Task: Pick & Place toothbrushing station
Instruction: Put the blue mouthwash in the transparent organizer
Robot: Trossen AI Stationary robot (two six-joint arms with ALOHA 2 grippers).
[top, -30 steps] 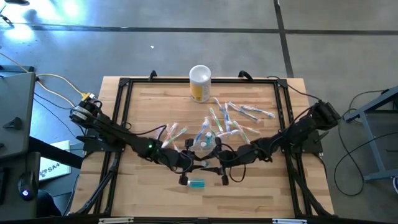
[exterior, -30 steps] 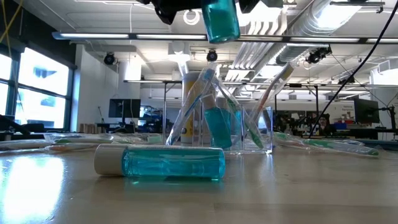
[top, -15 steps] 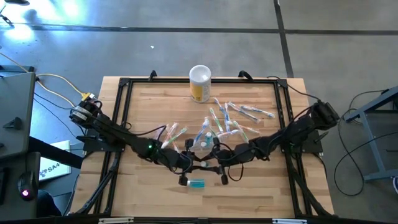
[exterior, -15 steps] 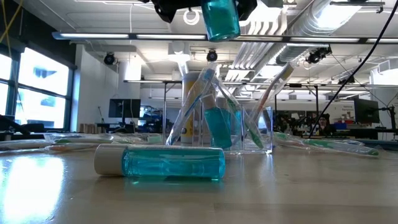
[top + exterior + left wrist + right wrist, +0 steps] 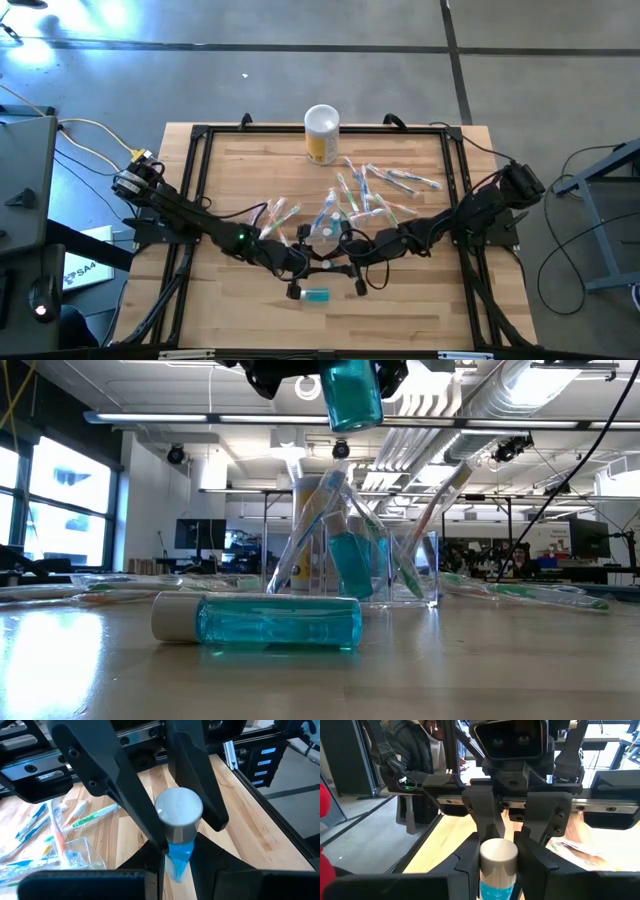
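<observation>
Wooden table (image 5: 400, 310), left claw (image 5: 172, 827) clamped on raised toothpaste tube (image 5: 350, 395), right claw (image 5: 504, 851) closing on it.

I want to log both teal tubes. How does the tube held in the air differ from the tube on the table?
The held tube hangs upright above the table, clamped by the left gripper; the table tube lies flat on its side on the wood, untouched. Only the held tube's teal body shows in the low view; the table tube shows its white cap too. Both are clear teal.
</observation>
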